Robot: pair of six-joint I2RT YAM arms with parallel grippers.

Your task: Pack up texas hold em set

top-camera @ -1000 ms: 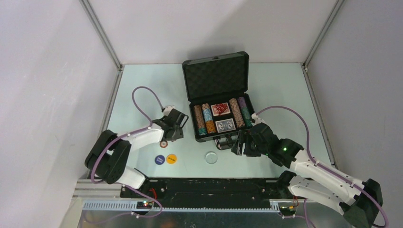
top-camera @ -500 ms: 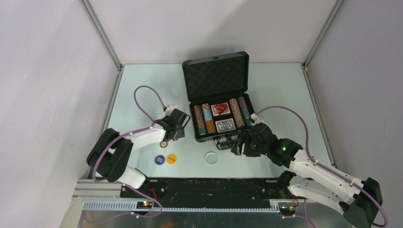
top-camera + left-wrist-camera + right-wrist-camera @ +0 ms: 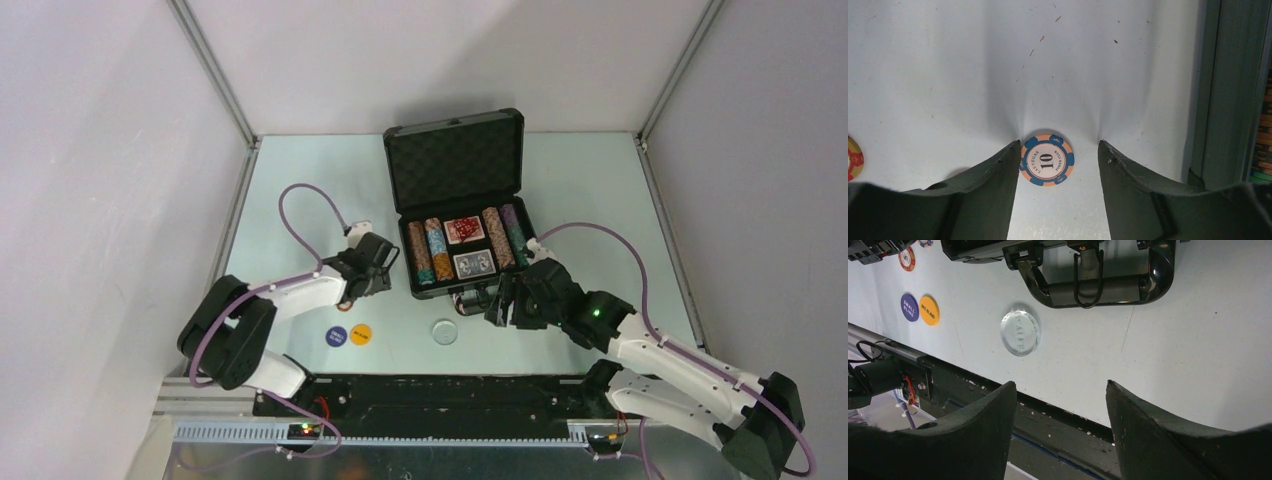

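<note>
The black case (image 3: 455,150) lies open mid-table, foam-lined lid up, with rows of striped poker chips (image 3: 430,250) and two card decks (image 3: 468,247) in its tray. My left gripper (image 3: 372,275) stands open just left of the case. In the left wrist view its jaws (image 3: 1059,145) straddle a blue-and-orange "10" chip (image 3: 1046,159) lying flat on the table against the left finger (image 3: 998,180). My right gripper (image 3: 503,305), open and empty (image 3: 1060,387), hovers by the case handle (image 3: 1098,285).
Loose on the table near the front are a purple button (image 3: 336,335), an orange button (image 3: 361,334) and a clear round button (image 3: 444,331). A red-and-yellow chip (image 3: 854,158) lies left of the left gripper. The case wall (image 3: 1233,90) stands close on its right.
The left gripper has shifted slightly toward the case, its jaws opening a little wider. The right arm has not moved.
</note>
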